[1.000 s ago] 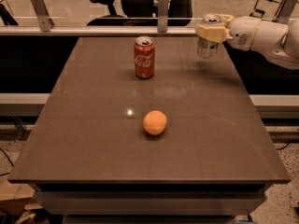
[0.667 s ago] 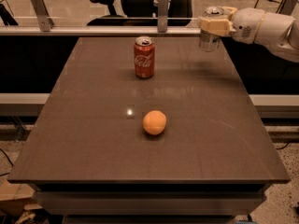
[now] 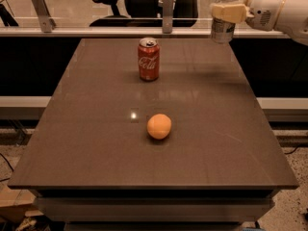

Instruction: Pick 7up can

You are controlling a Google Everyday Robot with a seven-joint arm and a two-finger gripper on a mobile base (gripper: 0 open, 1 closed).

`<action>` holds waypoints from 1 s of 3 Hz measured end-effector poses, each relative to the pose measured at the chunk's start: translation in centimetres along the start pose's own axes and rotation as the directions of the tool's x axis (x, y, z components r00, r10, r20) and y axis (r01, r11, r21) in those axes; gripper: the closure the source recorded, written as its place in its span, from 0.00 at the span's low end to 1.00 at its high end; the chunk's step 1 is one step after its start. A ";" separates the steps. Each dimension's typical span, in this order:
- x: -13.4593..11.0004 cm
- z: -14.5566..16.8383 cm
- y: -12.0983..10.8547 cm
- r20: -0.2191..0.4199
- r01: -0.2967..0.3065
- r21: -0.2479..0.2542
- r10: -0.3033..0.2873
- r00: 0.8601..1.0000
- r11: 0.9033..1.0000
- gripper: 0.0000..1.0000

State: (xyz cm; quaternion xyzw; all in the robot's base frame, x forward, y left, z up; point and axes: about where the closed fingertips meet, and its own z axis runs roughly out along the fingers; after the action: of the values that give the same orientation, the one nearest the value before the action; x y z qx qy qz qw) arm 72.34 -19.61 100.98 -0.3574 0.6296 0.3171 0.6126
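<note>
Gripper: gripper [image 3: 224, 12] above the far right corner of the table [image 3: 96, 153], cream fingers [image 3: 230, 12] clamped round the 7up can [image 3: 221, 32] with no gap showing.
7up can: upright in that grasp, shiny top above the fingers, silver lower body below them, middle band covered.
Arm: white arm [image 3: 284, 11] reaching in from beyond the right edge.
Step in hand: grasp made; can judged clear of the surface (a faint shadow on the table near that corner points that way), so pick close to done.
Next move: calls for a steady squeeze, can kept upright, a rise straight up clear of the far edge.
Neighbours: Coca-Cola can [image 3: 148, 59] upright near the middle of the far edge, well apart; orange [image 3: 159, 126] near the table's centre, untouched.
Hidden or unclear: label marks on the 7up can too dim to read; finger behind the can out of sight; arm cut off at the right; exact gap between can base and table hard to judge.
</note>
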 end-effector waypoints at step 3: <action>-3.1 -0.6 1.1 -0.007 0.001 -0.048 -0.001 1.000 0.999 1.00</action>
State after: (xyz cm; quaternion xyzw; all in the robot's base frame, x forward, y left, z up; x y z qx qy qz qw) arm 71.11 -19.35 104.04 -0.3735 0.6238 0.3307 0.6017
